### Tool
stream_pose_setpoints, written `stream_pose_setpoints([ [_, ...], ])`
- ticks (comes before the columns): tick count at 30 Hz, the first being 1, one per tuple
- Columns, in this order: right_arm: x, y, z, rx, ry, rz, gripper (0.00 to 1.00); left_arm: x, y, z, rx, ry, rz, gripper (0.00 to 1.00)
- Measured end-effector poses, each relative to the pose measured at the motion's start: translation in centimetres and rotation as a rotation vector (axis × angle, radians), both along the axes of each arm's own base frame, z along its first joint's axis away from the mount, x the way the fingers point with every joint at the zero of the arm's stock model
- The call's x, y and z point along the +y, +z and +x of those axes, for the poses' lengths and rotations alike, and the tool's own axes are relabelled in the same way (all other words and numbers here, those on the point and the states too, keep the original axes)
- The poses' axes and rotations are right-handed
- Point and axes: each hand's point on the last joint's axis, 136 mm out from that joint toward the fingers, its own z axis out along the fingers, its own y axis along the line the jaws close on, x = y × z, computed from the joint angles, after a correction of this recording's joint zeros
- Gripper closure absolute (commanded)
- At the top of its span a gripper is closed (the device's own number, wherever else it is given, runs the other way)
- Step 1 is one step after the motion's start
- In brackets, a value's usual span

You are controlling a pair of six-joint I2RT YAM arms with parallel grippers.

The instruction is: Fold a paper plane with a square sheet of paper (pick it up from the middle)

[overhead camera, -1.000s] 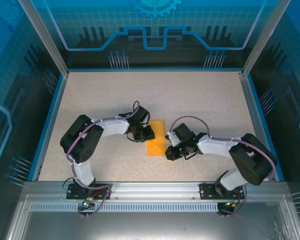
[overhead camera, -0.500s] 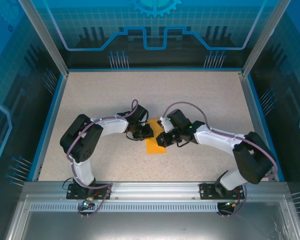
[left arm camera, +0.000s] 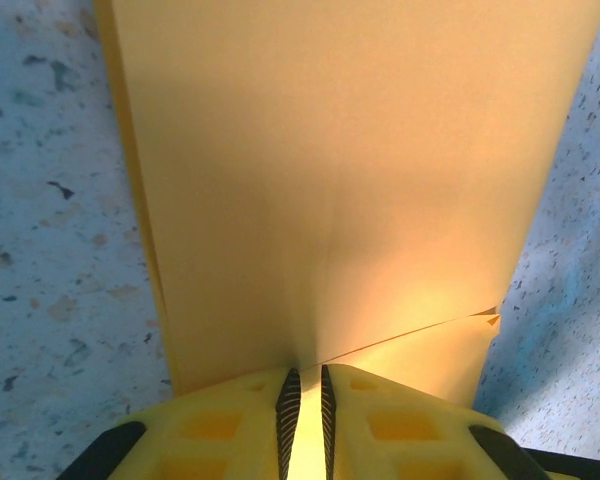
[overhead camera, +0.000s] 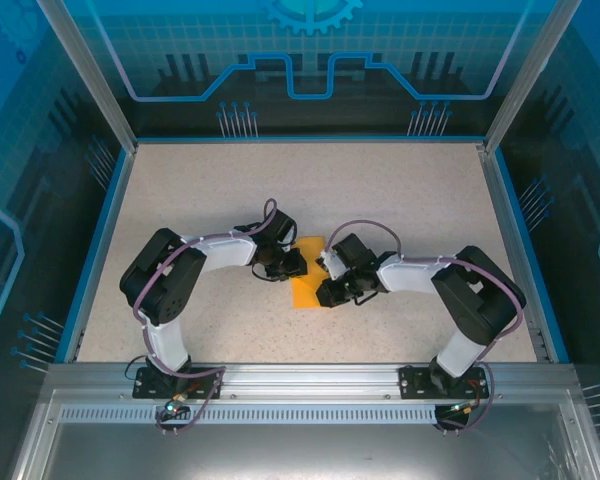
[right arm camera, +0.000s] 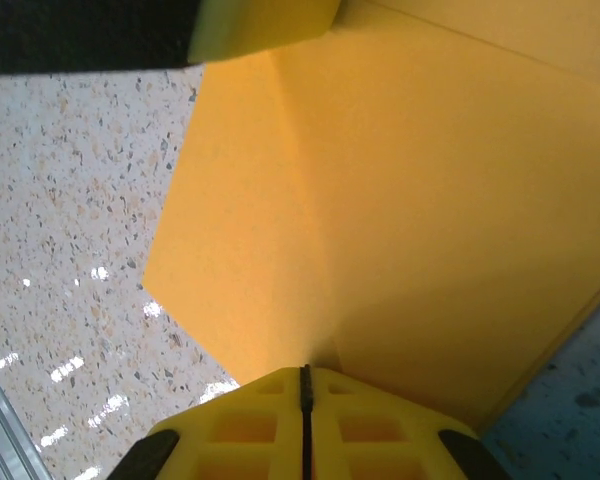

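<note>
1. While the folded paper lies on the counter, your left jaws pinch its near edge, and it stretches ahead of them.
2. Your right jaws, pressed together, grip its opposite side.

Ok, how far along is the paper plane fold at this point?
Early on, it seems. Done: the orange paper sheet lies on the table as a narrow strip with doubled edges, so a half fold looks made. In hand: the left gripper pinches one edge, and the right gripper is shut at a corner beside a diagonal crease. Left: no pointed nose or wings yet.
</note>
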Motion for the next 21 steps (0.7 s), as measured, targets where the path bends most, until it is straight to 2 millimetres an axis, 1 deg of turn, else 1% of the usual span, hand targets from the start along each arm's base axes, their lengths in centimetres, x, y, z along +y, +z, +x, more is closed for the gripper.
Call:
stream_pose_setpoints([
  [9, -1.0, -0.1, -0.8, -0.041, -0.023, 0.047, 0.92, 0.0, 0.1, 0.0, 0.004, -0.005, -0.012, 0.79],
  [21, -1.7, 0.0, -1.5, -0.042, -0.059, 0.062, 0.92, 0.4, 0.2, 0.3, 0.016, -0.013, -0.042, 0.78],
])
